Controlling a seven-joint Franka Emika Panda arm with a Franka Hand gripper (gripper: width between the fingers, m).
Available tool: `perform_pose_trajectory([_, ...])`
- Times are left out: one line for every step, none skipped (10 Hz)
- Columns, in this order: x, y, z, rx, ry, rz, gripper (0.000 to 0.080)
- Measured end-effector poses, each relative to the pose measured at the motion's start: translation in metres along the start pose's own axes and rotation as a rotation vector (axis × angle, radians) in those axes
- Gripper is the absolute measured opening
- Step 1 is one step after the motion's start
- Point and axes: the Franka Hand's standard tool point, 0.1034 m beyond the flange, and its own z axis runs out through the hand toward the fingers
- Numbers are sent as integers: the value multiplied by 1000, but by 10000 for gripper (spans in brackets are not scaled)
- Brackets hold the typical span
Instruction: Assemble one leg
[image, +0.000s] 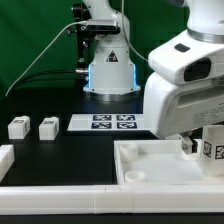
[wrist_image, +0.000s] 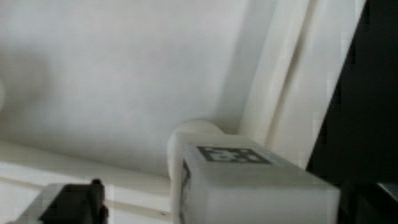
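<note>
A white leg (wrist_image: 240, 175) with a black-and-white tag stands upright at a corner of the big white tray (wrist_image: 125, 90). In the exterior view this leg (image: 212, 147) is at the far right, partly hidden by the arm. My gripper (wrist_image: 228, 208) is open around the leg, one dark finger (wrist_image: 75, 205) standing clear of its side, the other at the picture's edge. In the exterior view the gripper (image: 195, 146) hangs low over the tray (image: 150, 165). Two more legs (image: 18, 127) (image: 47, 127) lie on the black table at the exterior view's left.
The marker board (image: 112, 122) lies flat in the middle, in front of the robot base (image: 108, 70). A white rim (image: 60, 190) runs along the table's front edge. The arm's white body (image: 185, 75) blocks the exterior view's right.
</note>
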Motion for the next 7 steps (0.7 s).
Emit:
perform_pose_trajectory([0, 0, 0, 0, 0, -1, 626])
perform_pose_trajectory([0, -1, -2, -1, 2, -1, 626])
perform_pose_trajectory([1, -2, -2, -1, 2, -3, 407])
perform_pose_trajectory([0, -4, -3, 1, -11, -5, 407])
perform_pose_trajectory([-2, -4, -4, 0, -27, -8, 293])
perform_pose_trajectory([-2, -4, -4, 2, -26, 14, 293])
perform_pose_trajectory([-2, -4, -4, 2, -26, 43, 293])
